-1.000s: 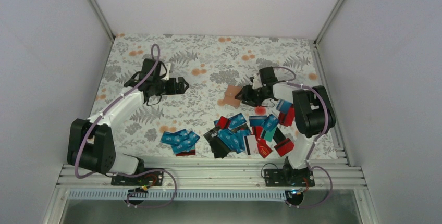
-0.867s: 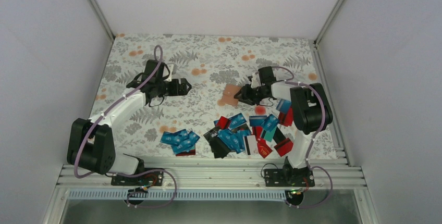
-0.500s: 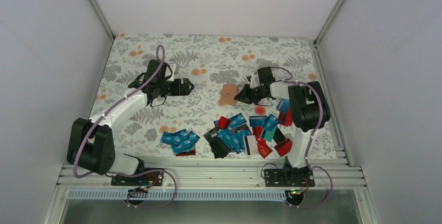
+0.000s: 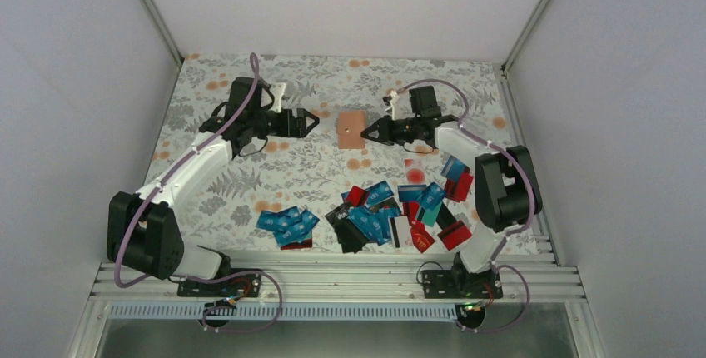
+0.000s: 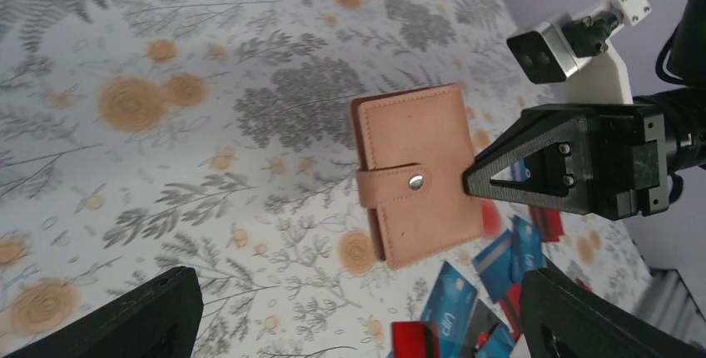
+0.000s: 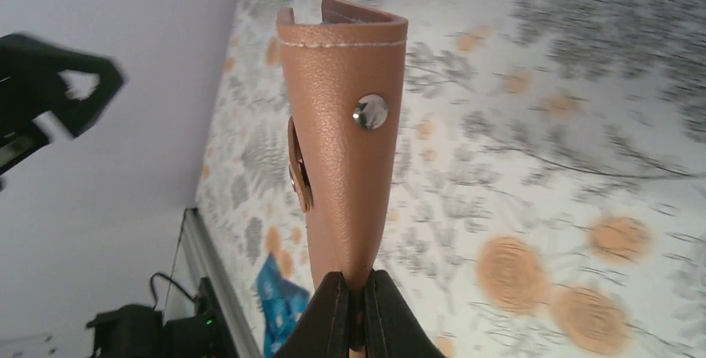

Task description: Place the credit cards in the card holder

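Note:
The tan-pink card holder [image 4: 350, 128] hangs above the floral table at the far middle, its snap strap fastened. My right gripper [image 4: 367, 131] is shut on its right edge; in the right wrist view the holder [image 6: 350, 150] rises straight out of the pinched fingertips [image 6: 333, 291]. My left gripper [image 4: 310, 122] stands open just left of the holder, apart from it. The left wrist view shows the holder [image 5: 416, 175] ahead, beyond the spread left gripper [image 5: 362, 291]. The credit cards [image 4: 391, 212] lie heaped near the front; a smaller blue group [image 4: 287, 223] lies to their left.
White walls [image 4: 75, 83] close in the table on three sides. An aluminium rail [image 4: 333, 279] runs along the near edge by the arm bases. More cards [image 4: 456, 181] lie beside the right arm. A red spot [image 4: 415, 176] marks the cloth behind the heap.
My right gripper closed on the card holder's edge and carried it up, farther back and left. The left arm reached back and right toward it, still open.

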`<state>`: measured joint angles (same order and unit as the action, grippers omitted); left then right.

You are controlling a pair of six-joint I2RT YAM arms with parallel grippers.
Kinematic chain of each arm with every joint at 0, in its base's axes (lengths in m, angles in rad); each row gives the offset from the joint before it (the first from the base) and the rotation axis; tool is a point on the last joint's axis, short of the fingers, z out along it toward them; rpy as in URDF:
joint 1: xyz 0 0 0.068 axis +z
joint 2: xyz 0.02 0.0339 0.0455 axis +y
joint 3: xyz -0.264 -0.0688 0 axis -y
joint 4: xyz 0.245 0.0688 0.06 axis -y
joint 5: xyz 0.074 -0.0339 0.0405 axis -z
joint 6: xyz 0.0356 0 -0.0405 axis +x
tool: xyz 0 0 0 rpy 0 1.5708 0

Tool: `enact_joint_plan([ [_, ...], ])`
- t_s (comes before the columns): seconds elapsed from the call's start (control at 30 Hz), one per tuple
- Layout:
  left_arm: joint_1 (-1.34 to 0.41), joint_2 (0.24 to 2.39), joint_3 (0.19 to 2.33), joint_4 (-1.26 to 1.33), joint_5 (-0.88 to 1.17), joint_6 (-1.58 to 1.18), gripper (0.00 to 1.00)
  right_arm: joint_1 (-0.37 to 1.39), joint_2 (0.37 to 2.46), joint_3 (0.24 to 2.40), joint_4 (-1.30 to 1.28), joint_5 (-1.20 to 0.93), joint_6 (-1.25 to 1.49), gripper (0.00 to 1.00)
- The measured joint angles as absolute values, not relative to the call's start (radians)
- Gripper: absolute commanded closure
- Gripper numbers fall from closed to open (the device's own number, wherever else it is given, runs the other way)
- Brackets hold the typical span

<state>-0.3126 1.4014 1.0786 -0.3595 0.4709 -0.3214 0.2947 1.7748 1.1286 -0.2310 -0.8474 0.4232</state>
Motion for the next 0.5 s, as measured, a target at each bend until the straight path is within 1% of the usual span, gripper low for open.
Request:
enact_joint_plan([
  [0.2,-0.311,1.399,1.075,-0.307,0.627,-0.298,0.07,0.344,1.704,1.132,-0.207,-0.929,0.376,0.96],
  [0.4,-0.262,1.379,1.010,-0.207,0.794,-0.299,0.14,0.349,1.672,1.148,-0.197,-1.011,0.346,0.96],
  [0.5,-0.221,1.381,0.976,-0.155,0.875,-0.299,0.16,0.352,1.650,1.148,-0.188,-1.063,0.328,0.96],
])
